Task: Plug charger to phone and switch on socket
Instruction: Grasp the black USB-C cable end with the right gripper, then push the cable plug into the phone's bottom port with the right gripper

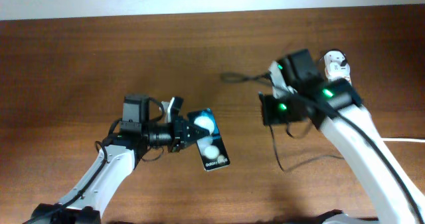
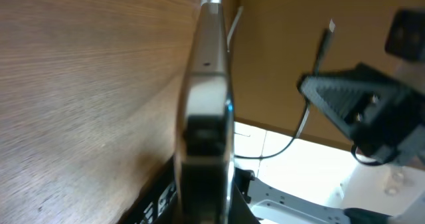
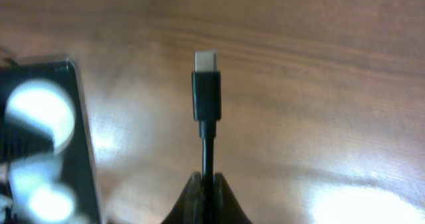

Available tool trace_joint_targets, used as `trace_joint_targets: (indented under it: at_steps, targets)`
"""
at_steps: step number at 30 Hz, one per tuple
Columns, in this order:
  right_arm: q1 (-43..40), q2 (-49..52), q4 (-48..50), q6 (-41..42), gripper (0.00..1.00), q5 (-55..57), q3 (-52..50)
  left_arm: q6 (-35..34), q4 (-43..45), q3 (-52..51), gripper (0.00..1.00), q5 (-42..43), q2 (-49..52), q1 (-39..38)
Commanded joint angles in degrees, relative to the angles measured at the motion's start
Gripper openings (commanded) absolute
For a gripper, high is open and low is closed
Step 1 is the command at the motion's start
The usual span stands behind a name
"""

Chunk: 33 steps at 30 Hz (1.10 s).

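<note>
Overhead, left of centre: clamps the phone [image 1: 216, 155] in the left end effector [image 1: 191, 131], jaws closed on the long side nearest that arm. Screen up and lit, two white circles glowing. Holds it well off the desk [image 1: 99, 58].

Over to the right: pinches the charger [image 1: 274, 144] in the right end effector [image 1: 267, 108], aimed leftward at the phone but well apart from it, bare wood between. Trails thin black cable in loose loops across the desk beside and below that arm. Shows only a white end of the socket [image 1: 336, 60] past the right arm, at the far right of the desk, the rest hidden.

Right wrist now: fingers [image 3: 190, 201] shut tight on the cable, connector [image 3: 206, 84] standing straight out beyond them, pale metal tip clear and touching nothing. Catches a lit corner of the phone at the left edge of the view.

Left wrist: looks along the phone edge-on, with the opposite end effector and the cable tip beyond it, apart from the phone.
</note>
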Motion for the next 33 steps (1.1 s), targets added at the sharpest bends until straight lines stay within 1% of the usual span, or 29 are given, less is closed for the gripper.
trace_joint_targets:
  at_steps: [1,2,3,4,5,6,7,8,9,10,11,12,13,15,16,18,20,22,24,27,29,33]
  targets:
    - [3.13,-8.81,-3.23,-1.36,0.04,-1.4,-2.23,-9.29,11.69,1.16,0.0,4.72,-0.2,0.04]
    - [5.14,-11.19,-3.69,-1.14,0.04,-2.23,-3.26,-11.93,17.07,1.16,0.0,4.72,-0.2,0.04]
    - [9.99,-15.47,-3.76,1.97,0.04,-2.56,-6.12,-17.92,26.4,1.16,0.0,4.7,-0.17,0.04]
    - [14.01,-18.21,-3.76,4.5,0.04,-1.92,-8.22,-24.44,32.94,1.16,0.0,4.15,-0.17,0.04]
    - [17.68,-20.52,-3.56,7.45,0.04,0.83,-9.62,-26.95,35.56,1.16,0.0,3.52,-0.17,0.04]
    - [20.44,-21.99,-3.56,10.56,0.04,3.78,-10.27,-29.9,36.44,1.16,0.0,3.1,-0.17,0.04]
    - [23.15,-22.6,-3.23,12.72,0.04,4.48,-10.8,-31.34,36.44,1.16,0.0,2.99,-0.17,0.04]
    - [26.32,-22.45,-2.84,13.07,0.04,4.5,-11.37,-32.15,36.44,1.16,0.0,2.97,-0.17,0.04]
    - [30.4,-21.64,-1.03,13.75,0.04,4.74,-12.63,-32.44,36.44,1.16,0.0,2.8,-0.17,0.04]
    - [34.03,-20.41,1.03,16.24,0.04,6.86,-13.92,-33.55,36.41,1.16,0.0,2.29,-0.17,0.04]
    - [37.4,-17.84,2.05,18.1,0.04,11.43,-14.19,-34.84,36.48,1.16,0.0,2.71,-0.17,0.46]
    - [37.83,-16.74,2.78,19.5,0.04,12.31,-14.19,-34.36,36.48,1.16,0.0,5.57,-0.13,2.69]
    - [37.81,-15.52,4.72,19.47,0.04,12.31,-14.19,-34.36,36.48,1.25,0.0,9.46,0.37,7.3]
    - [37.83,-14.51,8.57,19.45,0.04,12.31,-14.19,-34.36,36.5,1.55,0.0,14.43,2.25,14.62]
    - [37.81,-13.86,11.54,19.45,0.04,12.35,-14.16,-34.36,36.74,1.9,0.0,15.91,3.98,16.52]
    - [37.81,-12.17,14.99,19.43,0.04,12.79,-14.16,-34.38,39.52,3.08,0.0,17.62,7.65,16.2]
    - [37.7,-8.9,16.94,19.21,0.04,13.62,-14.16,-34.38,42.66,5.35,0.0,18.01,12.92,13.7]
    - [37.73,-7.26,18.16,17.27,0.04,14.08,-14.16,-34.05,43.32,5.44,0.0,16.92,14.51,13.09]
    - [37.7,-7.02,18.82,16.68,0.04,15.15,-14.16,-30.16,43.32,5.44,0.0,16.74,14.6,13.09]
    - [37.73,-6.99,21.0,16.61,0.04,15.1,-14.16,-27.1,43.32,5.44,0.0,16.68,14.6,13.07]
    - [37.73,-6.05,21.81,13.94,0.04,15.1,-14.16,-26.62,43.32,5.44,0.0,16.65,14.6,13.07]
    - [37.73,-2.51,22.67,14.27,0.04,15.06,-14.16,-26.34,43.32,5.44,0.0,16.7,14.6,13.09]
